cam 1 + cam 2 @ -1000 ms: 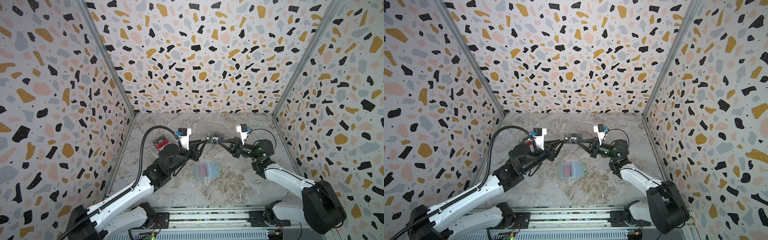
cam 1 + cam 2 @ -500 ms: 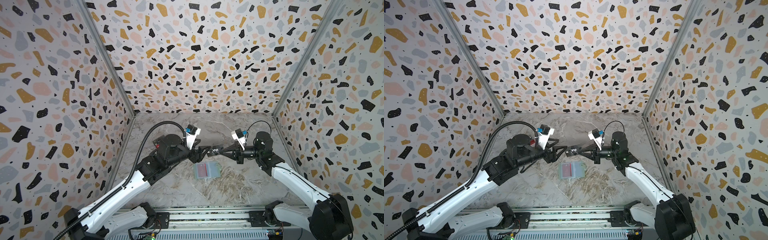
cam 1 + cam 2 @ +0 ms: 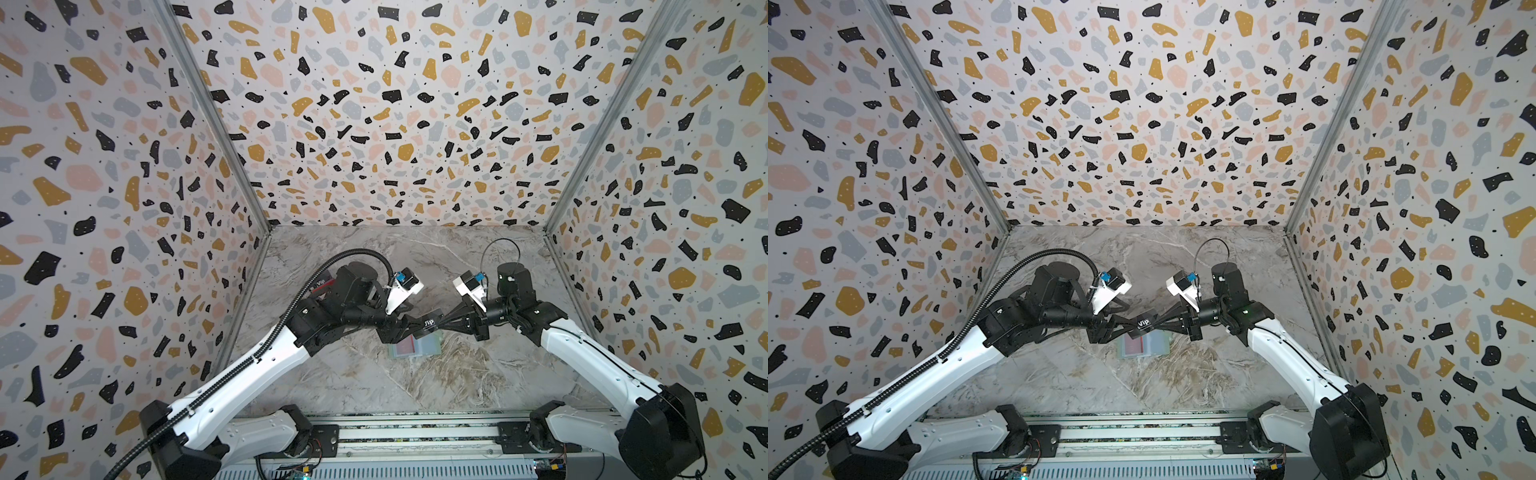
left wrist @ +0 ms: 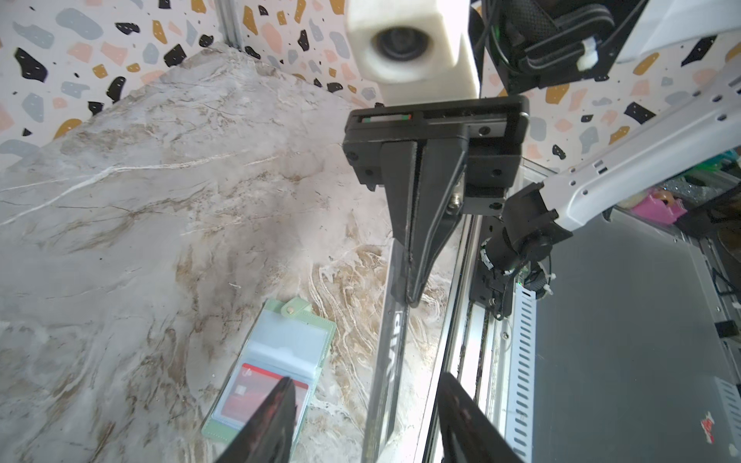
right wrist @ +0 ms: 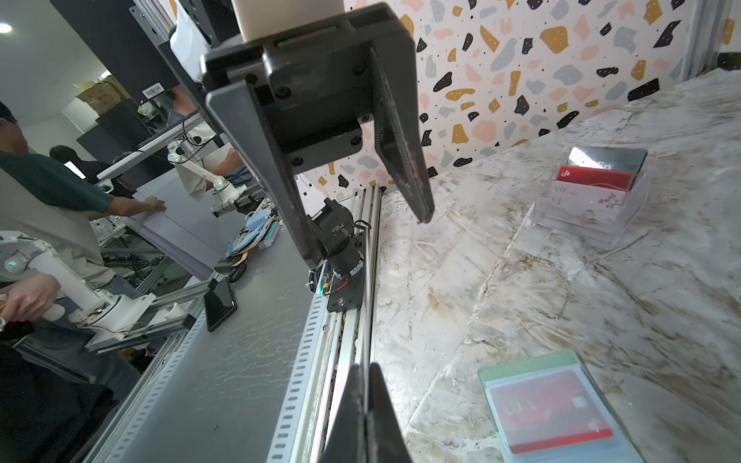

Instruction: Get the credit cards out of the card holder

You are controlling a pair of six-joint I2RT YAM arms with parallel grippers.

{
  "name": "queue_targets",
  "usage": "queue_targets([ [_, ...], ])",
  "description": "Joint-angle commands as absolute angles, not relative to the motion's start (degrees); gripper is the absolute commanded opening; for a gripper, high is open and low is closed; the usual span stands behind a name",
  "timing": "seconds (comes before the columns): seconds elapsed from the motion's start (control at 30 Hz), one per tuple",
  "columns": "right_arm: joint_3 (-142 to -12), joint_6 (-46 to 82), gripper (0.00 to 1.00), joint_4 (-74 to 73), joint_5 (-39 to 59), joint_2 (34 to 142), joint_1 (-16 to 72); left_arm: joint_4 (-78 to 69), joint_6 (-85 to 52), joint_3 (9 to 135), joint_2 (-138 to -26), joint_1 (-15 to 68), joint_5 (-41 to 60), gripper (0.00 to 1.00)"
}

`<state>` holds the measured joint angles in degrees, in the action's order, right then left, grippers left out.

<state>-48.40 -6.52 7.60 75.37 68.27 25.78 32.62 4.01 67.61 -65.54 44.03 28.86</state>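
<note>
My right gripper [image 5: 363, 366] has its two black jaws pressed flat together on one end of a thin dark grey plastic card [image 3: 428, 322] printed "Vip". It holds the card in the air, clear of the table. My left gripper [image 4: 365, 379] sits at the card's other end with its jaws parted, one finger [image 4: 280, 417] on either side. From the left wrist camera I see the card edge-on with a gap between it and each finger, so that gripper has hold of nothing. In both top views the two grippers meet tip to tip over the middle of the veined grey-brown marble tabletop [image 3: 374, 382], the left arm reaching in from the left and the right arm from the right. Just below the raised card, a small pale mint-green booklet-style card holder [image 3: 1144, 345] lies open and flat on the marble. Its clear bluish plastic sleeves face up and its snap tab sticks out at one edge. A red plastic card [image 5: 549, 409] sits inside one of those sleeves. Farther out, well apart from the holder and near the left wall, a clear plastic box [image 5: 625, 224] stands on the table with several cards upright in it. Frontmost of these is a white-pink card with small flowers [image 5: 585, 204]. In the top views my left arm hides most of that box.
</note>
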Motion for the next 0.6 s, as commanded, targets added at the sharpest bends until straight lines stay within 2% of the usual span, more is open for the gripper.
queue_targets([
  [0.0, -51.64, -10.6, 0.0, 11.71, 76.97, 68.84, 26.47, 36.86, 8.25, 69.79, -66.55, 43.86, 34.97, 0.54],
  [0.07, -52.89, -12.72, 0.0, 14.25, 76.91, 69.79, 26.88, 37.76, 8.5, 70.13, -66.96, 43.86, 35.61, 0.51],
  [0.37, -54.82, -15.38, 0.0, 17.19, 76.38, 71.44, 27.76, 38.32, 8.7, 70.23, -67.06, 43.83, 35.86, 0.49],
  [0.5, -55.19, -16.08, 0.0, 17.9, 76.38, 72.02, 28.07, 38.32, 8.52, 70.31, -67.32, 43.85, 35.83, 0.41],
  [0.57, -55.46, -16.54, 0.0, 18.29, 76.26, 72.31, 28.43, 38.24, 8.26, 70.33, -67.56, 43.79, 35.73, 0.33],
])
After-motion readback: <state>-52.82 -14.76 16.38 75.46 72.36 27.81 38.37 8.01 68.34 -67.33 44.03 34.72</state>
